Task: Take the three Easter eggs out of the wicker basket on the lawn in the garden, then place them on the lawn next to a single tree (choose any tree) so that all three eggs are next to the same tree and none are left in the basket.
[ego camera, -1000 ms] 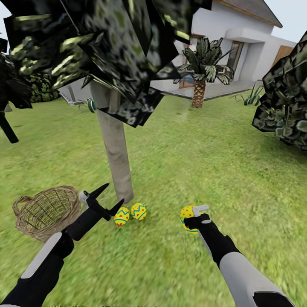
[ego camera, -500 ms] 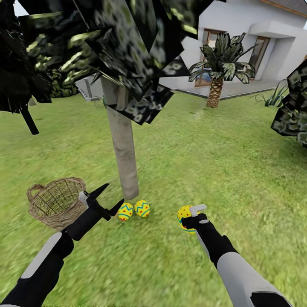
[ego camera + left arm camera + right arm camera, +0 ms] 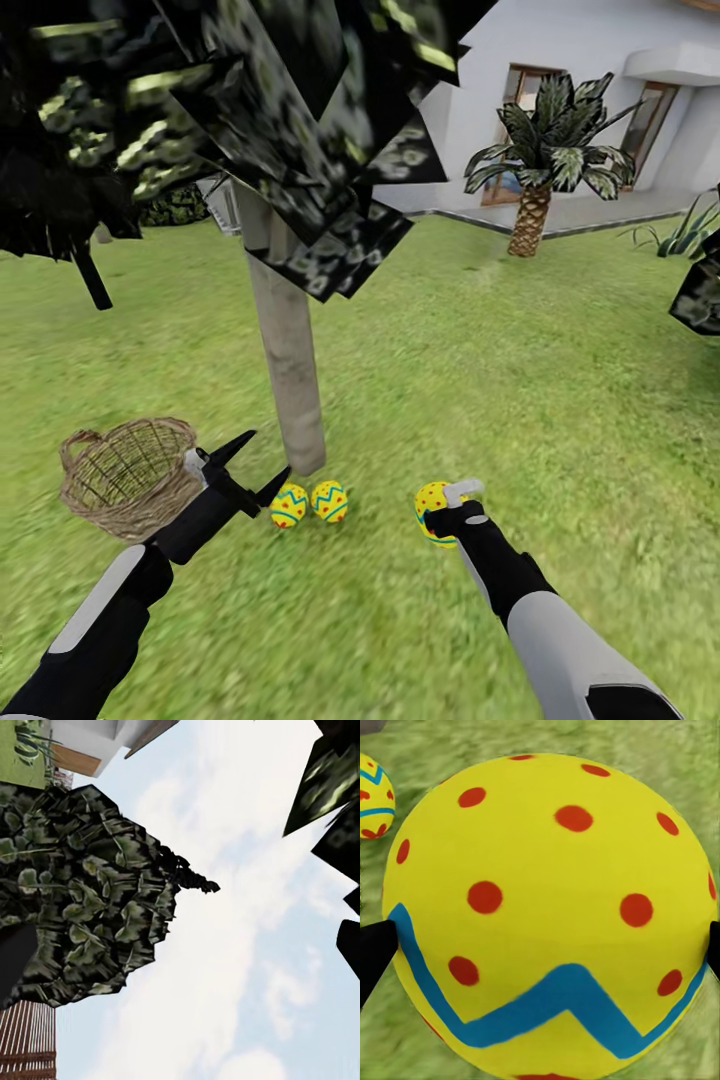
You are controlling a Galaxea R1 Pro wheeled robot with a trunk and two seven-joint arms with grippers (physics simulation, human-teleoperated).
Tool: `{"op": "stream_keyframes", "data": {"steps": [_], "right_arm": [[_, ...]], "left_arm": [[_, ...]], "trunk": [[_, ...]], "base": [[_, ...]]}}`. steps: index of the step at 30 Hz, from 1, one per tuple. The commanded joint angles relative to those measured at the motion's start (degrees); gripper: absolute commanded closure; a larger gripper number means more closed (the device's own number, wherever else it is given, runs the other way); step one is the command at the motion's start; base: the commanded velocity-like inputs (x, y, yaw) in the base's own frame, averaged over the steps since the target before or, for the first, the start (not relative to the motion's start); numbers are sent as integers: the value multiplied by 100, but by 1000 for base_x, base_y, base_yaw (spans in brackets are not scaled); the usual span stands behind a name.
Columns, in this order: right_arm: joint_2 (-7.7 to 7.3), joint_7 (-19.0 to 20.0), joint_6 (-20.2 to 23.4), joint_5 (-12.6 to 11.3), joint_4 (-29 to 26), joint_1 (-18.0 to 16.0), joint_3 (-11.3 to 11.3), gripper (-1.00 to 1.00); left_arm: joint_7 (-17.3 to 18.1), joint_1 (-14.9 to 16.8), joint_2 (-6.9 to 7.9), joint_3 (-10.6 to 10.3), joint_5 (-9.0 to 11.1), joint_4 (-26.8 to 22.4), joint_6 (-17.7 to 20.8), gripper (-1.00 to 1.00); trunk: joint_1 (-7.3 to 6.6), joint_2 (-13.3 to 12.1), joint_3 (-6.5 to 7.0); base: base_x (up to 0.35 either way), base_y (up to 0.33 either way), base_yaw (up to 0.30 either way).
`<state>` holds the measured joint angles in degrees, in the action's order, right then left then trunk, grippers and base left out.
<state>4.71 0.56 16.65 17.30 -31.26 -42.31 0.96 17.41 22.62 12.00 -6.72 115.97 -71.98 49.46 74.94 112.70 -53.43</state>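
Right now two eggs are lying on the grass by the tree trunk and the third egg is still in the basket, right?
Not quite. The third egg is not in the wicker basket, which looks empty in the head view; it sits between the right gripper fingers, as the right wrist view shows. The other two eggs do lie on the lawn by the tree trunk.

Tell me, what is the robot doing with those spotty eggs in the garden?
It is moving Easter eggs out of the wicker basket to the foot of the tree. Two eggs already lie side by side on the lawn by the trunk. The right claw is shut on the third egg, a little way to the right of the other two. The left claw is open and holds nothing, between the basket and the eggs. No egg shows in the basket.
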Motion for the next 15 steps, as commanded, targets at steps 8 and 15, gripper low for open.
{"op": "stream_keyframes", "data": {"steps": [8,15], "right_arm": [[12,6,32,37,-3,-2,10,100],[14,6,-3,44,-3,0,2,100]], "left_arm": [[34,6,5,-13,-4,8,9,-100],[43,6,5,-13,-4,8,10,-100]], "trunk": [[2,2,-5],[2,2,0]], "base": [[228,-248,292],[228,-248,292]]}}
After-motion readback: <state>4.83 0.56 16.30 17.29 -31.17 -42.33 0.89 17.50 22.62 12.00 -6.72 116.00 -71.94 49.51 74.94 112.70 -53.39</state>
